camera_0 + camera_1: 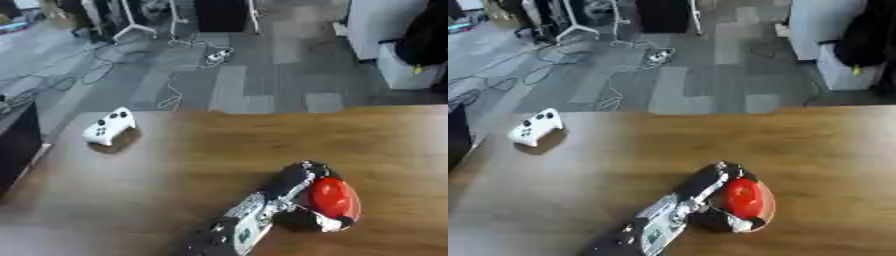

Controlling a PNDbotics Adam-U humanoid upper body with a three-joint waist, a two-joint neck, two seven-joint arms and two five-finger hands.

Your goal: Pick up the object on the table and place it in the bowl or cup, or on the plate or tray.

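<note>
Left hand (302,197) curls around round red object (333,198) on wooden tabletop (219,150); lift straight up, clear cup-like rim visible around it.

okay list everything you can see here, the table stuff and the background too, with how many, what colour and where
White plastic game controller: one, white with dark buttons, far left part of the table.
Red rounded object: one, red, near right of the table, inside the hand's curled fingers.
Brown wooden table: one, brown, fills the lower half.
White power strip with cables: one, white, on the grey floor beyond the table.
White cabinet: one, white, far right.
Robot hand: one, black and silver, curled around the red object; it is the left hand.
</note>
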